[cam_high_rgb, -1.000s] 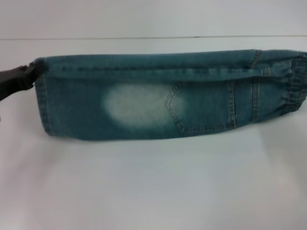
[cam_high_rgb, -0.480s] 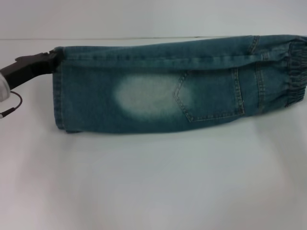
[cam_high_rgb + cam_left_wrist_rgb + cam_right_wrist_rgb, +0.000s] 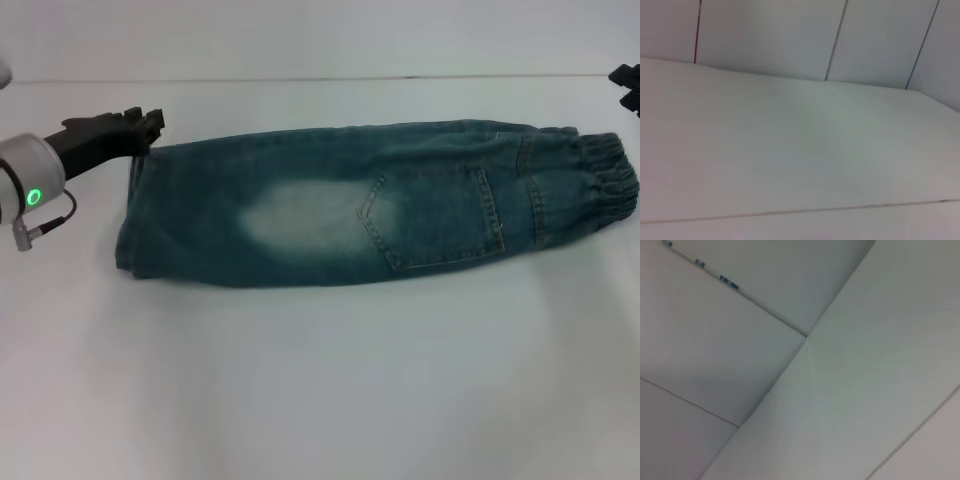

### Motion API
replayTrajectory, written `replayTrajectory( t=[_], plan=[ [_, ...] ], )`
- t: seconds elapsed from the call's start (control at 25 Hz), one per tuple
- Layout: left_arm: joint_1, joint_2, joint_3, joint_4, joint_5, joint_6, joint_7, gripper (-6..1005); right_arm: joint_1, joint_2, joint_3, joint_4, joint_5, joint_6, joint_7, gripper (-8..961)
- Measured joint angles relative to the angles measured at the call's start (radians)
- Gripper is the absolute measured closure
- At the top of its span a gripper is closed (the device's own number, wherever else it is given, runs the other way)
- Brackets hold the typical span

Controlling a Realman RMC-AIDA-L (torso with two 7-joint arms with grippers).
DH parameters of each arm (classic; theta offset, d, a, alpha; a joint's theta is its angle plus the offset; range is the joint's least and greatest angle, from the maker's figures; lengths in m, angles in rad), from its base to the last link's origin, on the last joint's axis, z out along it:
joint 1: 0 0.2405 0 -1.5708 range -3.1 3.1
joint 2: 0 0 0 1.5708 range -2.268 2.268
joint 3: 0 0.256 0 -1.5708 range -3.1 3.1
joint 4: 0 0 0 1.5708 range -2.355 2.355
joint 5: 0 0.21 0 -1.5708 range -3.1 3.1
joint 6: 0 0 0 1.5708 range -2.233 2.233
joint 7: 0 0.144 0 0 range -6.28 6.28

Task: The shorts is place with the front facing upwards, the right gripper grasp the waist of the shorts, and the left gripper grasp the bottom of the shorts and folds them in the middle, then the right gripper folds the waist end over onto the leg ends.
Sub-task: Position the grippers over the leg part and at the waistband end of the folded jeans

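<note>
Left hand [image 3: 150, 122], grip unreadable, sits beside the hem end of the folded shorts [image 3: 380, 205].

A plain white table [image 3: 320, 380] fills most of the head view, a seam in its top a thin dark line across the upper part of the frame. Beyond it rises a pale wall [image 3: 320, 35]. The left wrist view shows white wall panels [image 3: 765, 35] divided by thin dark seams, evenly lit.
</note>
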Motion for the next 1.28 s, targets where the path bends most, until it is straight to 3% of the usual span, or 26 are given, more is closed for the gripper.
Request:
replayTrajectory(
  t=[0.28, 0.56, 0.72, 0.88, 1.28],
  plan=[
    [0.013, -0.002, -0.001, 0.036, -0.031, 0.033, -0.008, 560, -0.047, -0.002, -0.029, -0.051, -0.002, -0.034, -0.048, 516],
    [0.081, -0.008, 0.002, 0.063, -0.137, 0.214, 0.017, 440, -0.167, 0.027, -0.035, -0.090, 0.005, -0.188, -0.178, 279],
    [0.103, -0.010, 0.002, 0.043, -0.171, 0.262, 0.037, 371, -0.204, 0.037, -0.043, -0.093, -0.001, -0.237, -0.206, 244],
    [0.114, -0.011, 0.010, 0.032, -0.180, 0.308, 0.057, 371, -0.211, 0.040, -0.054, -0.086, -0.004, -0.232, -0.210, 159],
    [0.117, -0.012, 0.032, 0.008, -0.183, 0.322, 0.091, 372, -0.173, 0.052, -0.144, -0.083, -0.005, -0.128, -0.180, 162]
  ],
)
